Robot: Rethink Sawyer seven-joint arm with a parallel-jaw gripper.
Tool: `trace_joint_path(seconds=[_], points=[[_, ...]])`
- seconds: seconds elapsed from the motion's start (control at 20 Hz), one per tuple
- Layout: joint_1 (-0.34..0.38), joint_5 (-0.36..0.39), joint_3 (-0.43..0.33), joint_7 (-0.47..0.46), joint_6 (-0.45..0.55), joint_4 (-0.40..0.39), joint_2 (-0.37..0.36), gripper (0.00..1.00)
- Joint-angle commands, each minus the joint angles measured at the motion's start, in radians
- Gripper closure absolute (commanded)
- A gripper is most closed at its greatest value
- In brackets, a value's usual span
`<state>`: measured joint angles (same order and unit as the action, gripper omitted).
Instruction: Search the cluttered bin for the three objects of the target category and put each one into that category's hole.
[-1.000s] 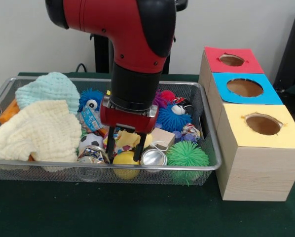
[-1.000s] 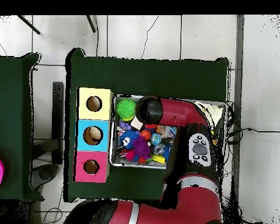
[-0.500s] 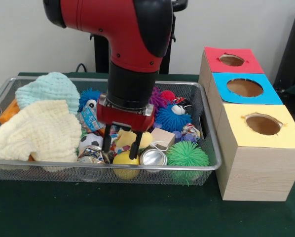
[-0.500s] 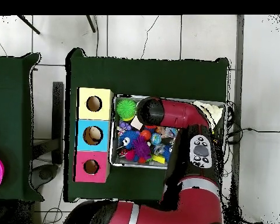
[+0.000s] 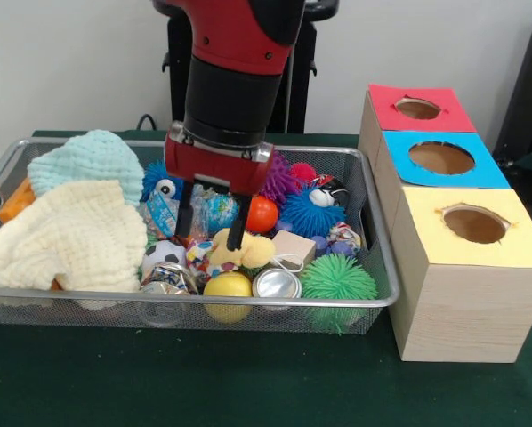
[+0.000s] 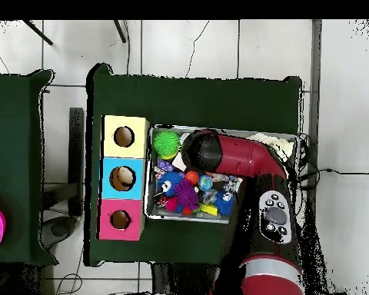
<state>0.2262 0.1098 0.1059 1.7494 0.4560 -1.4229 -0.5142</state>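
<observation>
Wire bin (image 5: pixel 377 267): set on the dark green tabletop (image 5: pixel 248 382), packed with mixed goods. Two folded cloths, cream (image 5: pixel 66 238) and pale blue (image 5: pixel 86 162), are piled at one end; toys and cans are crowded into the rest.

Tool (image 5: pixel 210 222): held above the middle of the clutter, fingers spread, nothing seen between them. The tips are stood just over a yellow plush toy (image 5: pixel 239 252), with an orange ball (image 5: pixel 261 214) just beside one finger and a blue crinkled packet (image 5: pixel 214 210) behind.

Sorting box (image 5: pixel 462 267): placed beside the bin, three holes on top, in red (image 5: pixel 417 108), blue (image 5: pixel 441 157) and yellow (image 5: pixel 473 223). No item is seen in or on any hole.

Target category: not stated; which three objects are meant cannot be told. Candidates are noted near the front wall: yellow ball (image 5: pixel 228 286), silver can (image 5: pixel 277 284), green spiky ball (image 5: pixel 337 280), crushed can (image 5: pixel 166 279).

Risks, as judged:
- A neighbour may be pinched along with the chosen item, since everything is touching.
- Round balls may be squeezed out sideways under closing fingers.
- Further targets may be hidden under the cloths and missed.
- A soft spiky toy may be caught on a hole's edge.
</observation>
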Motion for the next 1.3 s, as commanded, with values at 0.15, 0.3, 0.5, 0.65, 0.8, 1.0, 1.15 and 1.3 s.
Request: trace_joint_path(seconds=[0.15,0.3,0.5,0.65,0.8,1.0,1.15,1.3], points=[[0.034,-0.023,-0.056,0.104,0.065,-0.097,-0.032,0.00],[0.042,-0.014,-0.062,0.112,0.013,-0.132,-0.031,0.00],[0.050,-0.003,-0.068,0.128,-0.053,-0.186,-0.036,0.00],[0.054,0.001,-0.069,0.134,-0.079,-0.217,-0.042,0.00],[0.056,0.001,-0.070,0.132,-0.086,-0.231,-0.044,0.00],[0.053,0.002,-0.068,0.134,-0.099,-0.246,-0.044,0.00],[0.046,0.001,-0.061,0.135,-0.096,-0.247,-0.044,0.00],[0.036,-0.001,-0.053,0.138,-0.088,-0.246,-0.044,0.00]])
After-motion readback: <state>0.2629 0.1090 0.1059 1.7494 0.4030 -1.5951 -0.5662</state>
